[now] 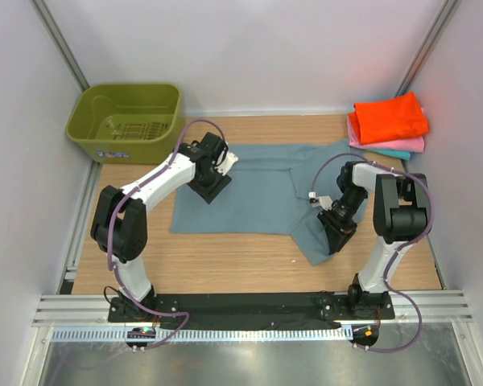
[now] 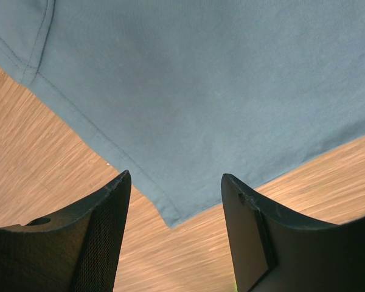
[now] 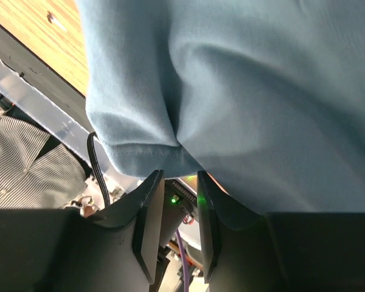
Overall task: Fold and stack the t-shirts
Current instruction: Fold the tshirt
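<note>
Blue-grey cloth fills the middle of the table. At about 4 o'clock on the wooden table (image 1: pixel 225 265), a folded flap of the blue-grey t-shirt (image 1: pixel 258 189) is about to be pinched by the right gripper (image 3: pixel 180 176). Its jaws are drawn almost together, and the hem is puckered right at their tips. The flap is judged to be due for gripping so that it can be carried across the body of the shirt for a fold. The rest of the garment is spread flat at the table's centre.

Further in, at about 10 o'clock on the shirt, the left gripper (image 2: pixel 174 177) is poised with its jaws wide apart and nothing between them. In the wrist view a corner of the hem lies between and below the two jaws. The pose suggests a grasp is being lined up on that corner, so that both ends of the fold can be controlled.

At 1 o'clock, against the far edge, the finished pile is kept out of the working area. An orange shirt (image 1: pixel 390 118) is stacked on a pink shirt (image 1: pixel 386 145), with a teal shirt (image 1: pixel 398 153) underneath. At 11 o'clock an olive basket (image 1: pixel 84 121) is set aside. A small label (image 1: pixel 113 153) is seen on its front wall, too small to be read. No other writing or brand is visible.
</note>
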`<act>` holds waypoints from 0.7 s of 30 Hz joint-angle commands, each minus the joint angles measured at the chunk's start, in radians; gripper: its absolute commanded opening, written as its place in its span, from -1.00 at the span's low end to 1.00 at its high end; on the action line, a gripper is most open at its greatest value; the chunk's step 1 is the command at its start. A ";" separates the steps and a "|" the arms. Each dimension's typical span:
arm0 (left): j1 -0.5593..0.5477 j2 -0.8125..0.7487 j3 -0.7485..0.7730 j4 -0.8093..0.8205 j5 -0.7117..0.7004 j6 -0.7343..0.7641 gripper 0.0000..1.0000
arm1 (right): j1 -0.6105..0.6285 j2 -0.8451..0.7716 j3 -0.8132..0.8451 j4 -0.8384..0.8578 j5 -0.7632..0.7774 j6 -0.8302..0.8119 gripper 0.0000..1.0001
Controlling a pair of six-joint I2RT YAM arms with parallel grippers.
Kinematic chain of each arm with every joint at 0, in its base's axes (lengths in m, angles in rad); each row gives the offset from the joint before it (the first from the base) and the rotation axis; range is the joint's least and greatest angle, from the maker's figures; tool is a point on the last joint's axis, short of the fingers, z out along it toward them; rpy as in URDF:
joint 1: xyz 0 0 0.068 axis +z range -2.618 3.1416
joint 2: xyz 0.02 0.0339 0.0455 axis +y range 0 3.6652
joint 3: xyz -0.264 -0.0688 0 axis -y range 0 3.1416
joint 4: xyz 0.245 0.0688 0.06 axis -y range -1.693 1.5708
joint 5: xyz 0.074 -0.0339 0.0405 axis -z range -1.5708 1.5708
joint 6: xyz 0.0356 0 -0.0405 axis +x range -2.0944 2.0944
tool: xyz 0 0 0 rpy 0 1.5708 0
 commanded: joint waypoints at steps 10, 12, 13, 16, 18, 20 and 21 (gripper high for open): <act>-0.005 -0.022 0.011 0.028 0.017 -0.018 0.24 | 0.055 -0.021 0.025 -0.055 -0.003 0.001 -0.17; -0.005 -0.016 0.012 0.026 0.022 -0.021 0.24 | 0.055 -0.006 0.025 -0.080 -0.039 -0.013 -0.10; -0.005 -0.016 0.015 0.023 0.023 -0.024 0.23 | 0.055 -0.003 0.025 -0.090 -0.049 -0.019 -0.08; -0.005 -0.019 0.024 0.022 0.022 -0.018 0.23 | 0.057 -0.001 0.022 -0.129 -0.065 -0.044 0.02; -0.005 -0.021 0.023 0.023 0.019 -0.017 0.23 | 0.058 -0.013 0.021 -0.152 -0.053 -0.057 0.08; -0.005 -0.017 0.024 0.025 0.025 -0.020 0.23 | 0.058 -0.026 0.019 -0.173 -0.054 -0.082 0.12; -0.005 -0.016 0.023 0.025 0.028 -0.026 0.23 | 0.058 -0.029 0.019 -0.186 -0.059 -0.087 0.13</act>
